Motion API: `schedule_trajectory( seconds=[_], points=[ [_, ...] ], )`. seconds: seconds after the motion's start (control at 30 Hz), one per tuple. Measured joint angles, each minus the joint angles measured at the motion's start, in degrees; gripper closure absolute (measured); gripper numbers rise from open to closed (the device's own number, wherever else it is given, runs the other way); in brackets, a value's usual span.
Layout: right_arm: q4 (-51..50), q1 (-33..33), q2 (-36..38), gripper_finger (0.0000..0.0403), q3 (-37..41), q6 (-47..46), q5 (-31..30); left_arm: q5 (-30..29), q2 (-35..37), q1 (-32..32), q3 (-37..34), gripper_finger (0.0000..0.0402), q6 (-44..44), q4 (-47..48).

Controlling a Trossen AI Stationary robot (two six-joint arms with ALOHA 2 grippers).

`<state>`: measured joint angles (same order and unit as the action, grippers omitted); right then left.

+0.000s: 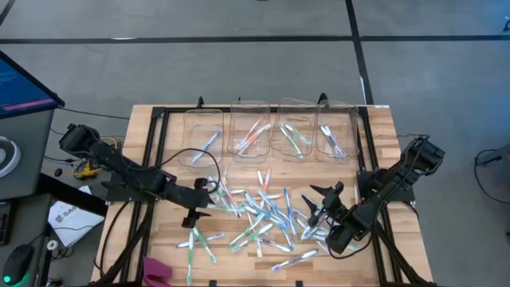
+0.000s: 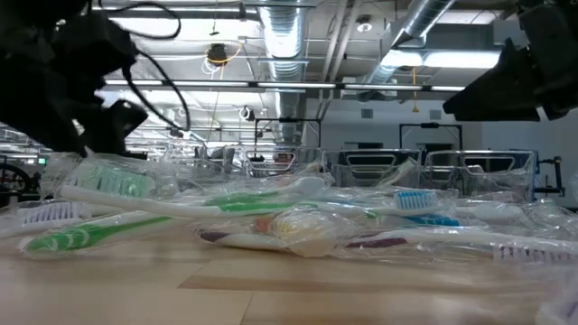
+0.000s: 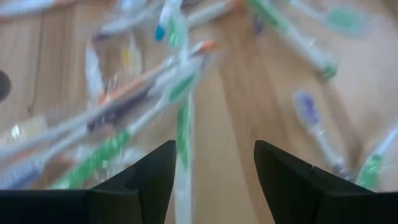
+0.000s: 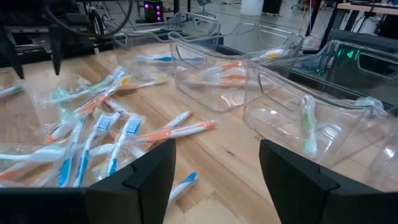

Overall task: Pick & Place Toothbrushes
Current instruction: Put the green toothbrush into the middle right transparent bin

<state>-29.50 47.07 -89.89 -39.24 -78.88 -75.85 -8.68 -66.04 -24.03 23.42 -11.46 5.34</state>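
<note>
Toothbrushes (image 1: 255,214): dozens lie in a loose, criss-crossed heap on the middle of the table (image 1: 145,131), spreading toward its front edge; a few already sit in the clear bins (image 1: 271,131) lined along the back edge.
Wrapping: the low view shows many in thin clear film, crinkled and shiny.
Handling: each looks light and stiff, a slim plastic stick; I judge the film slick, so a brush may slide or twist in a loose pinch. Not fragile, but easily flicked aside.
Where to grip: across the middle of the handle, jaws square to its length, on a brush lying at the heap's rim with bare wood on both sides. Bristle heads and loose film ends look poor for a hold.
Left gripper (image 3: 214,165): low over the left side of the heap, fingers spread, nothing between them; a green-accented brush (image 3: 182,134) lies just ahead of the gap, nearly in line with it.
Right gripper (image 4: 217,165): raised near the heap's right side, fingers spread and empty, facing the bins.
Risk: overlapping brushes may lift together or drag neighbours; a lone outlier is the safer pick.
</note>
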Motion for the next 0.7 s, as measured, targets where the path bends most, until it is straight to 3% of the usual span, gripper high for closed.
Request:
schedule_trajectory(
  seconds=[0.7],
  points=[
    [0.02,0.0,0.0,0.0178,0.0,-0.2,0.04,-2.87,-3.25,-0.03,-7.09,0.0192,-5.91,-1.13]
  ],
)
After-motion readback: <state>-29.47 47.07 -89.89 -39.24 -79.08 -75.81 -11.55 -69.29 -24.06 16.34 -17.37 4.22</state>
